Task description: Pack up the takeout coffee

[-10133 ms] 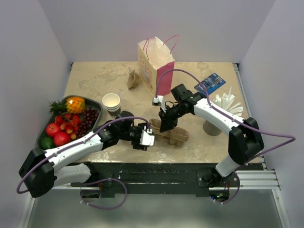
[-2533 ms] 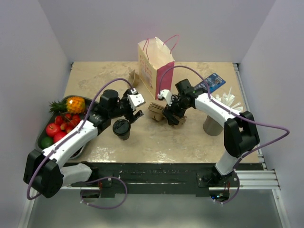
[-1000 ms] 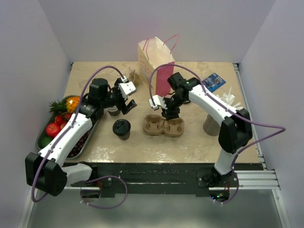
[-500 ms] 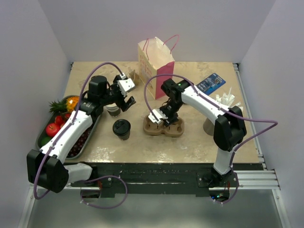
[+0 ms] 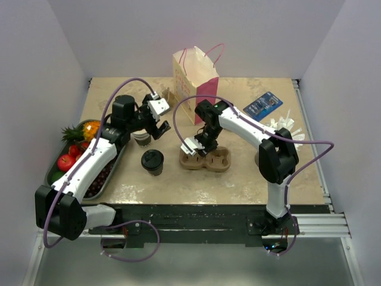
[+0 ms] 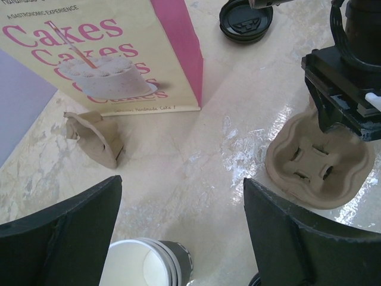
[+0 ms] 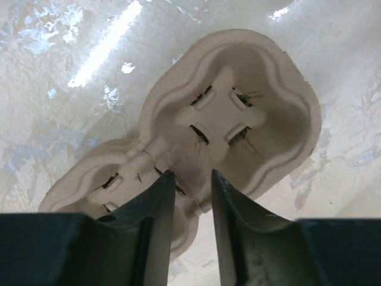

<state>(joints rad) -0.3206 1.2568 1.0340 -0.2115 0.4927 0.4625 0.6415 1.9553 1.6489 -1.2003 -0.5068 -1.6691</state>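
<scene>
Currently the takeout coffee [image 5: 152, 160] stands upright on the table [image 5: 250, 179], lid on, just left of the cup carrier [image 7: 238, 119] and apart from both grippers. The left gripper [image 5: 158, 123] hangs above the stacked cups [image 6: 143, 268], jaws spread wide with nothing between them. The right gripper [image 7: 190, 177] sits low over the carrier, fingers narrowly parted astride what seems its middle ridge; whether they pinch it I cannot tell.

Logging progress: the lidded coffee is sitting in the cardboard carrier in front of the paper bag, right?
No. The lidded coffee stands beside, not in, the cardboard carrier in front of the paper bag; the top view shows this.
</scene>
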